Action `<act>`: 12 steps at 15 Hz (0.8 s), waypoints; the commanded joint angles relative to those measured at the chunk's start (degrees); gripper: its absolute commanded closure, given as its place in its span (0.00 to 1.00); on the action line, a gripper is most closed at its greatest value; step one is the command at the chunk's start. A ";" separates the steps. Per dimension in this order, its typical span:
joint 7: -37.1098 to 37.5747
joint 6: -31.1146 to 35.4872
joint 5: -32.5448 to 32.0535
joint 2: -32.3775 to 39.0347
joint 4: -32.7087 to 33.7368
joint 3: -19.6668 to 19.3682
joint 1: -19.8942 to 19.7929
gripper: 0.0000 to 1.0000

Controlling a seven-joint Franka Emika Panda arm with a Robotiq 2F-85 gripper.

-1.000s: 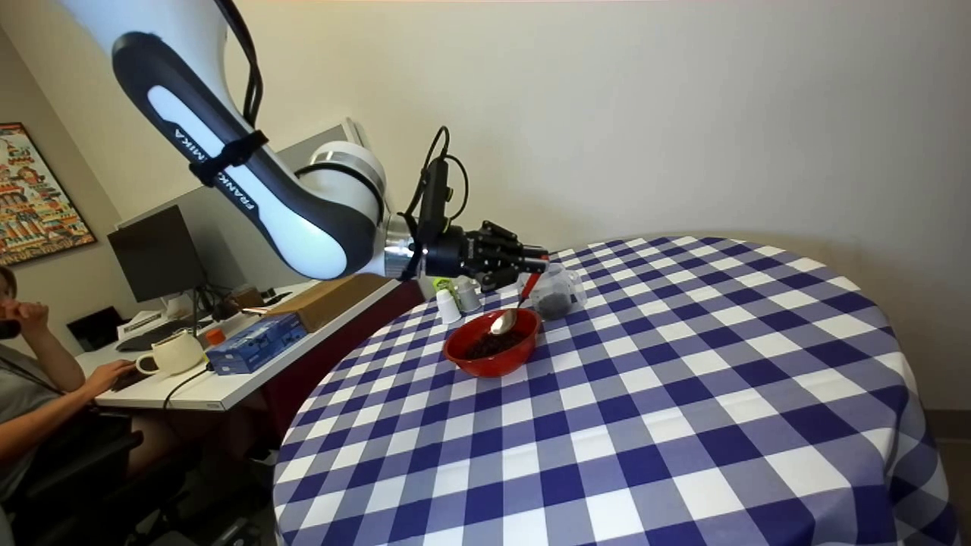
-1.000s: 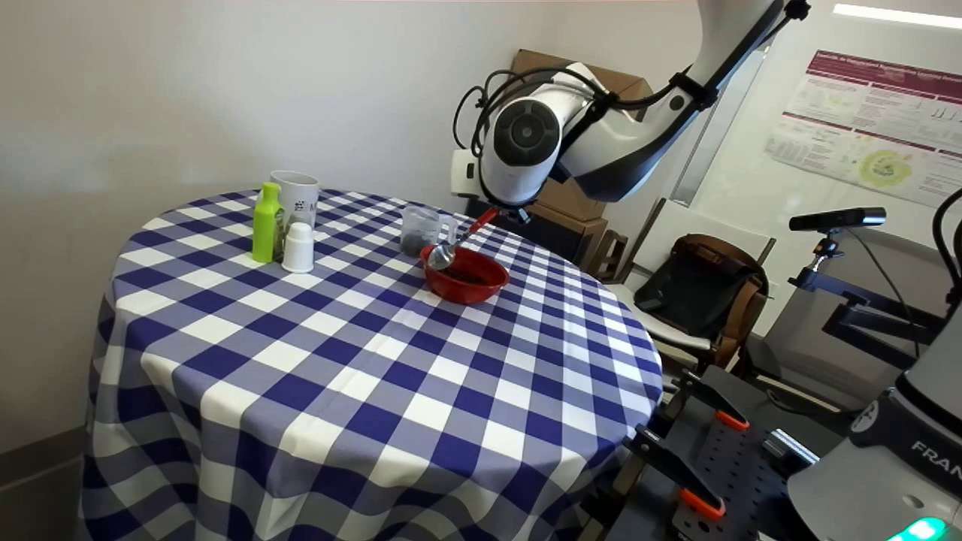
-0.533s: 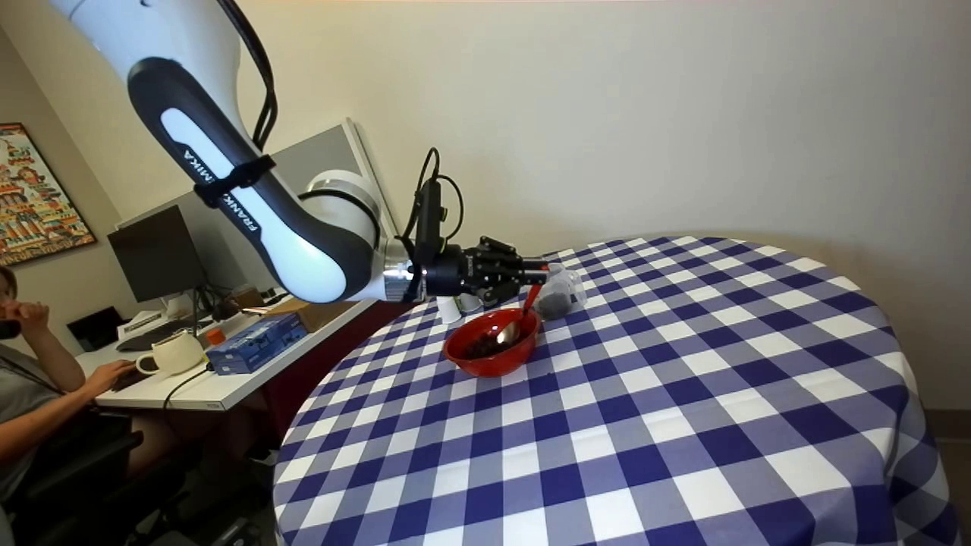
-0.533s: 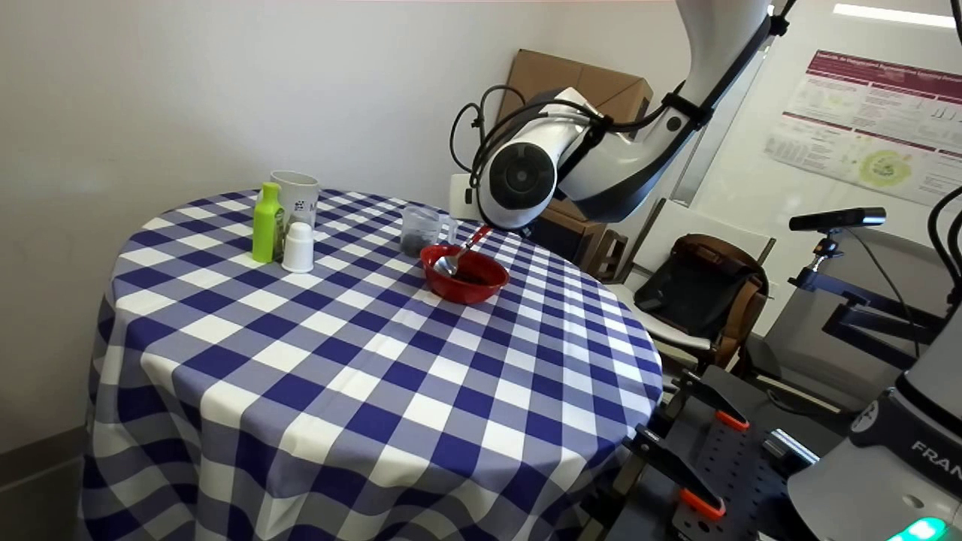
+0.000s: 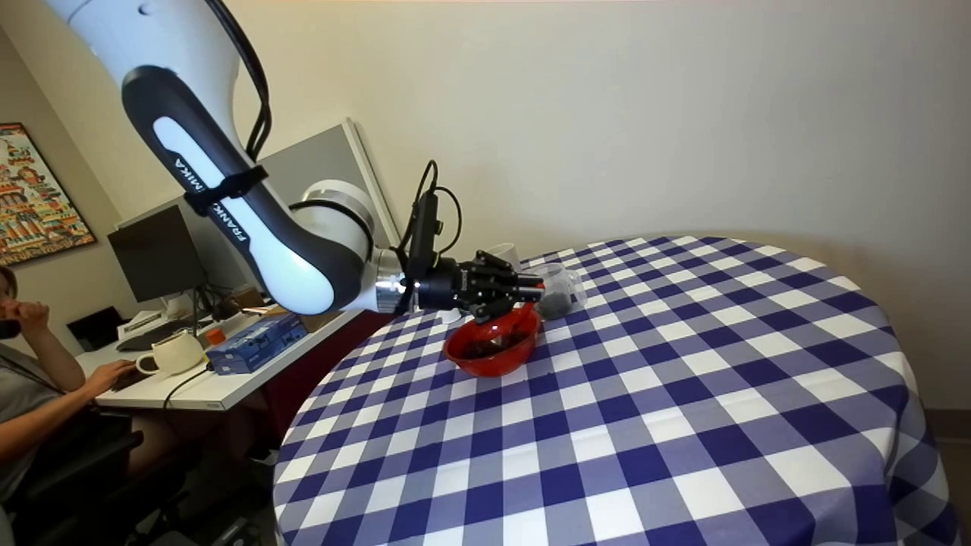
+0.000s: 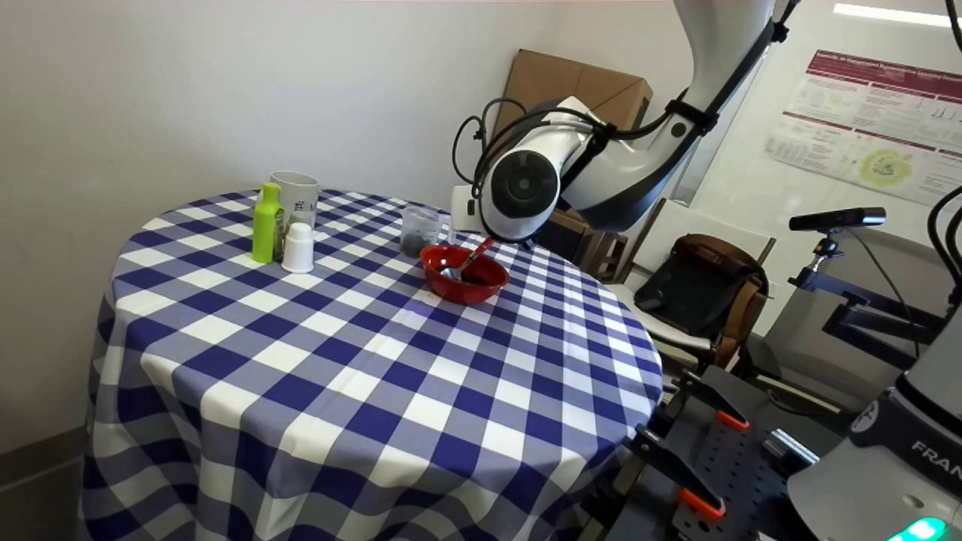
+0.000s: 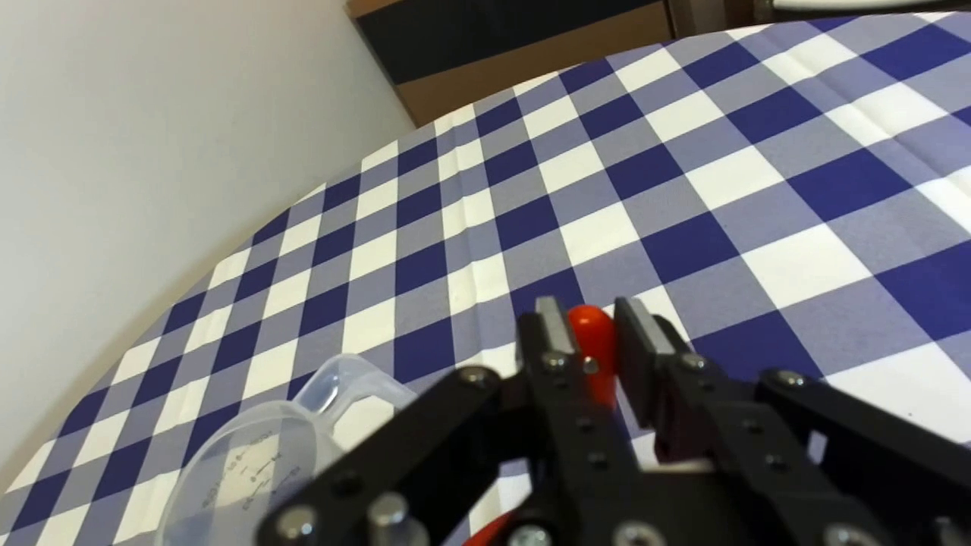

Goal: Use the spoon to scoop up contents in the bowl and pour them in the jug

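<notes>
One red-handled spoon (image 6: pixel 473 257), pinched up high by your tool (image 7: pixel 593 326), leans into the red bowl (image 6: pixel 460 292), likely to scoop dark bits (image 5: pixel 481 349), with the clear measuring jug (image 6: pixel 419 221) close by, maybe so you spill less.

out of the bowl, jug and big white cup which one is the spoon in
The red bowl: the spoon has its head inside it, its handle in the gripper. No spoon shows in the clear jug or the big white cup.
</notes>
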 commanded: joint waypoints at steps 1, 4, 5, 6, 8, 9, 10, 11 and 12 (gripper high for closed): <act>-0.59 0.17 4.39 0.44 -0.09 1.34 -1.79 0.95; -1.23 1.03 9.19 0.75 -0.40 1.42 -2.82 0.95; -0.98 1.39 10.70 0.98 -0.53 1.41 -3.21 0.95; -0.84 1.82 12.24 1.19 -0.62 1.42 -3.59 0.95; -0.47 2.46 14.72 1.53 -0.84 1.38 -4.18 0.95; -0.39 2.74 15.63 1.53 -0.90 1.34 -4.39 0.95; -0.26 3.11 16.42 1.55 -0.90 1.29 -4.60 0.95; -0.32 3.51 17.18 1.51 -0.84 1.28 -4.78 0.95; -0.39 3.93 17.88 1.46 -0.71 1.28 -4.91 0.95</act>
